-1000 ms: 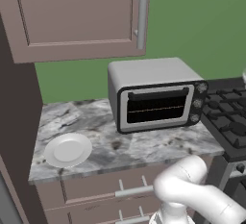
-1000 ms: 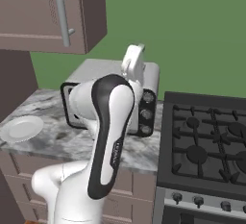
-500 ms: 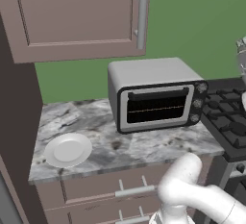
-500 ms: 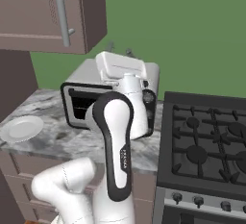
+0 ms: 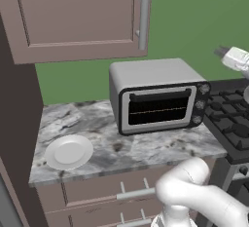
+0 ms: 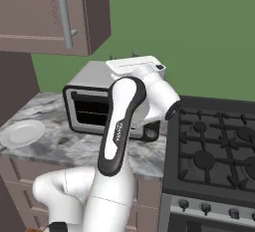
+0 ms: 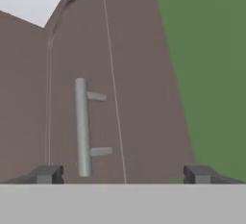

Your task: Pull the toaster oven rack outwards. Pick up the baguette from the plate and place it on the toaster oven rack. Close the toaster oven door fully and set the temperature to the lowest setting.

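The silver toaster oven point(image 5: 155, 102) point(image 6: 94, 107) stands on the marble counter. The toaster oven door point(image 5: 158, 110) is shut, and thin bars of the toaster oven rack point(image 5: 158, 120) show through its dark glass. The white plate point(image 5: 68, 151) point(image 6: 21, 132) lies near the counter's front left, its top bare. The baguette is out of view. My gripper point(image 5: 221, 52) point(image 6: 123, 57) point(image 7: 122, 175) hovers open above and to the right of the oven, holding nothing. In the hand view it faces the upper cabinet's handle point(image 7: 82, 127).
A brown upper cabinet point(image 5: 73, 16) with a vertical bar handle point(image 5: 144, 16) hangs over the counter. The black stove point(image 5: 228, 123) point(image 6: 219, 146) adjoins the oven on the right. Drawers point(image 5: 131, 192) run under the counter, and a dark tall cabinet point(image 5: 14, 123) bounds its left end.
The arm has swung and the hand has turned from pointing upward to lying level above the oven's right side. It has come into the left base view. The jaws stayed open.
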Controlling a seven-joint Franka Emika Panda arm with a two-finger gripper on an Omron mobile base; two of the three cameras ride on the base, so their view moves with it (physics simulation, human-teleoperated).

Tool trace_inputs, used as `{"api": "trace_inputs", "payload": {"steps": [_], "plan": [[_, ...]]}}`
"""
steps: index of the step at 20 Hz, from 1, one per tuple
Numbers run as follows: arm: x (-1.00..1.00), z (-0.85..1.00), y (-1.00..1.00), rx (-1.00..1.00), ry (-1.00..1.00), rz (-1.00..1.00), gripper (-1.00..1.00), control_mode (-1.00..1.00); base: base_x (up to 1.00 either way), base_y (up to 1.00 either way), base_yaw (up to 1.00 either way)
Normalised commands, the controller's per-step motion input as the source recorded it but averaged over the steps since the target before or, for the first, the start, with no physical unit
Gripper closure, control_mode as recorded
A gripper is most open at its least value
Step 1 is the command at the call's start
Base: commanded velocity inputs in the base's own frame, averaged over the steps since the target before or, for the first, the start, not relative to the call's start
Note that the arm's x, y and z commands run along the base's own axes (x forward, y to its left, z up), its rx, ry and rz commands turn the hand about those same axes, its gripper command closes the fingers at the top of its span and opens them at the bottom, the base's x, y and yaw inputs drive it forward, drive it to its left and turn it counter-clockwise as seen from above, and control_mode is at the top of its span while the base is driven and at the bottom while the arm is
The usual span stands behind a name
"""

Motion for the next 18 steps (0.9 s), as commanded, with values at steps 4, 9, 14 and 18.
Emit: {"api": "trace_inputs", "payload": {"steps": [4,9,14,18], "plan": [[-0.08,-0.01,-0.21,-0.54,0.06,-0.09,-1.00,-1.00,0.00,0.00,0.00],[-0.02,0.05,0.07,-0.27,-0.19,-0.06,-1.00,-1.00,0.00,0.00,0.00],[-0.10,-0.08,0.07,-0.48,-0.27,-0.12,-1.00,-1.00,0.00,0.00,0.00],[-0.23,-0.68,0.00,-0.46,-0.04,-0.27,-1.00,-1.00,0.00,0.00,0.00]]}}
